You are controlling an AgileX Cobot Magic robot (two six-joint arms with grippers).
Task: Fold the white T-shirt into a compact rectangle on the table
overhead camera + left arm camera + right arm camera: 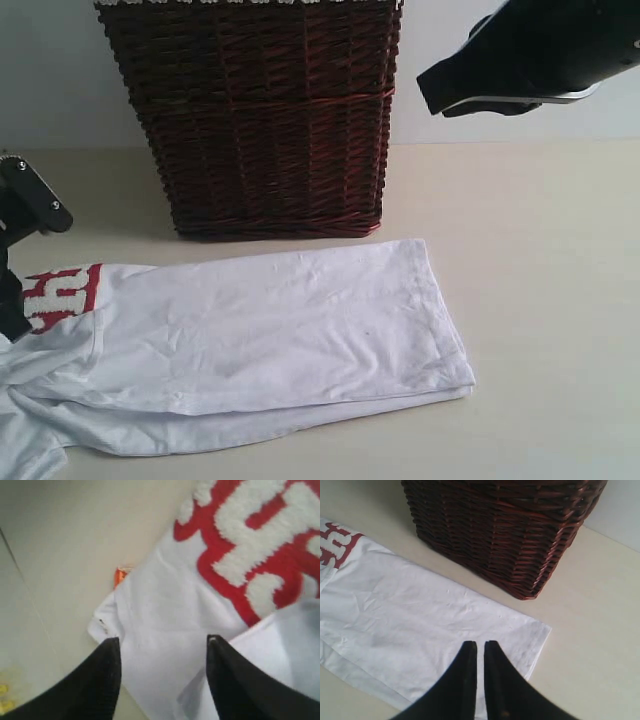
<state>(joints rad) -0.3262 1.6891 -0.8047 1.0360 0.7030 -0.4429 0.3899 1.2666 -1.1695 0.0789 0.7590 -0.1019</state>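
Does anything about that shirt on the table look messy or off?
Slightly. The shirt is folded unevenly: a lower layer pokes out along its near edge, and its lettered end is bunched. The basket behind stands upright.

The exterior view looks down across the table (pixel 540 300) toward the wicker basket (pixel 260 120) at middle range. The right wrist view tilts down at that basket's corner and the white T-shirt (pixel 420 630) before it. The left wrist view hangs close over the shirt's red lettering (pixel 250 545), which all three views share.
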